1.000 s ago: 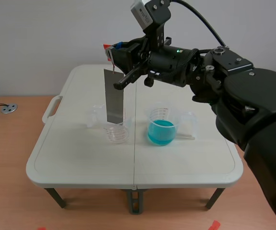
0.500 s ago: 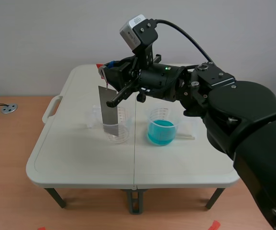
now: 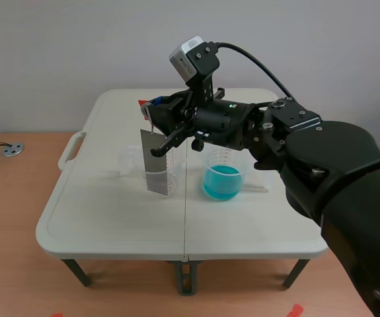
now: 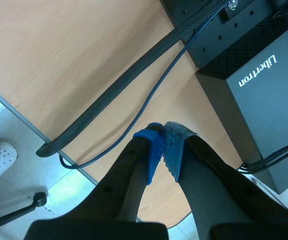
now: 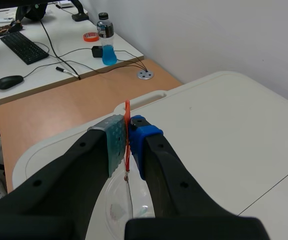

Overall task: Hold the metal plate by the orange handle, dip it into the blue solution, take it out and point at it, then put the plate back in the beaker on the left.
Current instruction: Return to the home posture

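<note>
– what is in the two beakers?
– the right beaker [image 3: 224,173], clear with printed marks and a handle, holds the blue solution [image 3: 221,183] in roughly its lower half. the left beaker [image 3: 161,179], also clear, has the lower end of the metal plate [image 3: 154,155] standing in it, slightly tilted. the rest of the plate rises above the rim.
– what holds the plate?
– the right claw [image 3: 150,111]. its arm comes in from the right, and the claw sits past the middle seam of the tabletop [image 3: 110,211], above the left beaker. it is clamped on the orange handle [image 3: 145,104]. in the right wrist view the thin handle is pinched between the two pads, and the plate, seen edge-on, runs down from it into the beaker under the claw.
– do the beakers touch?
– no. they stand side by side near the seam, apart.
– and the left claw [image 4: 164,145]?
– closed on nothing, its pads pressed together. beyond it lie a wooden surface [image 4: 58,50], a black braided cable [image 4: 133,75] and a black box [image 4: 264,90].
</note>
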{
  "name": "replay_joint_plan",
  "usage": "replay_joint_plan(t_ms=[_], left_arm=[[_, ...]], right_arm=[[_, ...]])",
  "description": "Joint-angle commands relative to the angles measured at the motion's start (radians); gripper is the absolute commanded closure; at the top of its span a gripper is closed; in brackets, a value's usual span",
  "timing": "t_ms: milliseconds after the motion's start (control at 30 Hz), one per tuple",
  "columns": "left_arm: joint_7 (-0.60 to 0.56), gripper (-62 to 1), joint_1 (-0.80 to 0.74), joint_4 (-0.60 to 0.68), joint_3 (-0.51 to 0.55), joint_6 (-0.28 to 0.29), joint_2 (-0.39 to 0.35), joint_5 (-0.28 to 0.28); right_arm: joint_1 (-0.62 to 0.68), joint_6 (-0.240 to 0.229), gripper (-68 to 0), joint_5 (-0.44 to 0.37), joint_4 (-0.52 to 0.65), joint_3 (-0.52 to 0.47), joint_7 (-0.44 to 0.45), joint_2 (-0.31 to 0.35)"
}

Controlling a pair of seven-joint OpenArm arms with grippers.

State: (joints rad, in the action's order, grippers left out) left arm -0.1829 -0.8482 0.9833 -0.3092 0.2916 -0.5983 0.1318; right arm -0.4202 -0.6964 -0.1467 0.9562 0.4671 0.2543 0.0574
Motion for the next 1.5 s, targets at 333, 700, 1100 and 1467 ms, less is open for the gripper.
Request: replay_joint_plan(t_ms=[333,700,1100,1467], left_arm=[[-0.003,-1.9,-0.013,0.011,0.003,0.008,0.000,0.005],[-0.004,-21.2,-0.013,0.011,0.003,0.009,0.000,0.005],[-0.003,-62.3,-0.013,0.011,0.003,0.009,-0.001,0.010],[-0.004,-62.3,-0.010,0.011,0.003,0.008,0.010,0.010]], right_arm=[[-0.023,0.000,-11.6,0.006,0.004,0.005,0.018,-0.011],[-0.025,0.054,-19.2,0.005,0.004,0.003,0.023,0.009],[-0.028,0.118,-40.6,-0.003,0.004,0.003,0.034,0.037],[-0.018,0.334,-66.4,-0.046,0.004,0.003,0.055,0.068]])
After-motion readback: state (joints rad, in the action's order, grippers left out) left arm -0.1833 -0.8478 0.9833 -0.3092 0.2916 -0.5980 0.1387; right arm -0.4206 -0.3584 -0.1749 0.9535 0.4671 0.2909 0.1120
